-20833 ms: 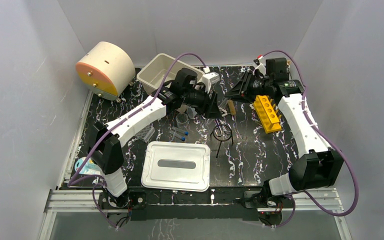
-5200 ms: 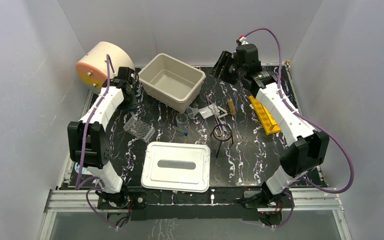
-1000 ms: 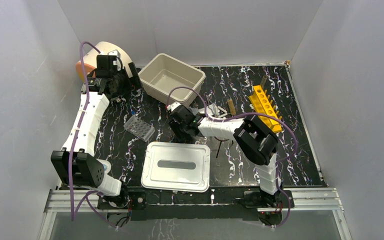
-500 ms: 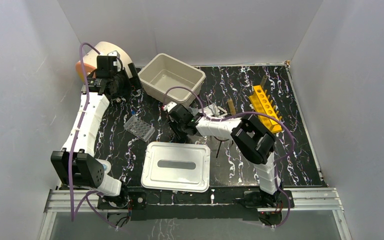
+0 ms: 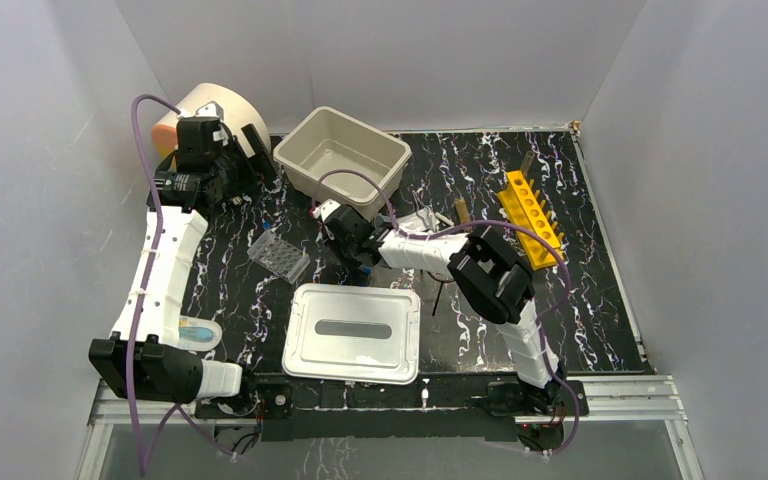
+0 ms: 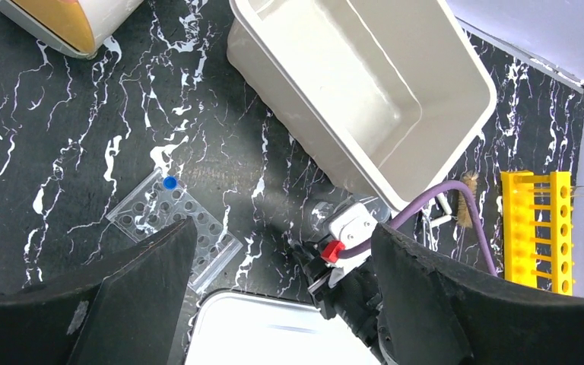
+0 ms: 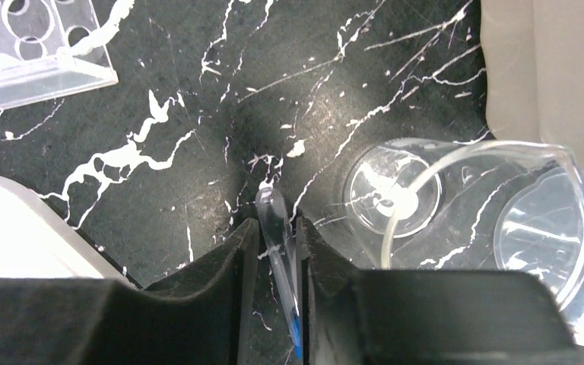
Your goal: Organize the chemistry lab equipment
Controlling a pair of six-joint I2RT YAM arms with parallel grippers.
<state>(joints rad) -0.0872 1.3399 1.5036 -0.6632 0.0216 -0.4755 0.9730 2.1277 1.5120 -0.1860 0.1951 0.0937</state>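
My right gripper (image 5: 348, 255) reaches across to the table's middle, just left of the clear beaker (image 7: 456, 201). In the right wrist view its jaws (image 7: 276, 228) are closed on a clear blue-capped vial (image 7: 277, 243), held slanted with its tip near the black table. My left gripper (image 5: 250, 155) hangs high by the cream cylinder (image 5: 205, 105), open wide and empty (image 6: 285, 304). A clear tube rack (image 5: 280, 256) holds one blue-capped vial (image 6: 169, 182). The tan-bristled brush (image 5: 461, 212) lies right of the bin. The ring stand is mostly hidden under my right arm.
A cream bin (image 5: 342, 160) stands at the back centre. A white lid (image 5: 352, 332) lies at the near middle. A yellow rack (image 5: 532, 215) sits at the right. A small blue and white item (image 5: 198, 330) lies near the left arm's base.
My right gripper has slid a little to the left, coming down low over the table. My left arm has swung left and its wrist has shifted toward the cream cylinder.
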